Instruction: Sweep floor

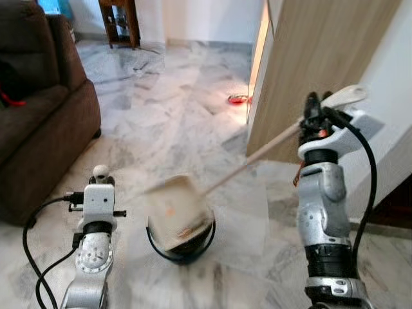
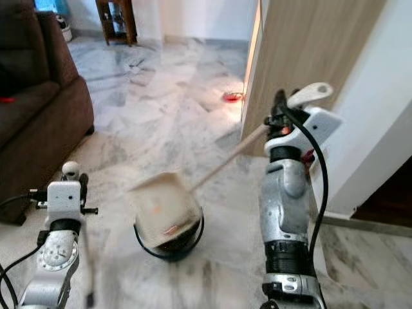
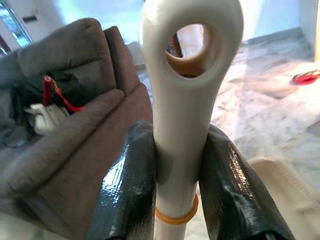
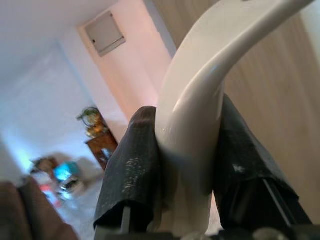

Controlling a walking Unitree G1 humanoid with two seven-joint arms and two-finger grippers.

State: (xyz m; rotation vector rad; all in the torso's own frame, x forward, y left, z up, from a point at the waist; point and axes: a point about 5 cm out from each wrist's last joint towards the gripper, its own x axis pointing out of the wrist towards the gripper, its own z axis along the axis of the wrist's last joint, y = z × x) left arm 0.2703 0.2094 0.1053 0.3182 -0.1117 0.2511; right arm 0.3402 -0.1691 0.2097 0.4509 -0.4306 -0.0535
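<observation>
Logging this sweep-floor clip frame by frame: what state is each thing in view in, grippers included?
Left gripper: shut on the broom handle, held upright.
Right gripper: shut on the dustpan handle, which slants down toward the bucket.
Dustpan: blurred, over the bucket.
Bucket: on the marble floor, opening partly covered by the dustpan.
Wooden door: ajar, light at its edge.
</observation>
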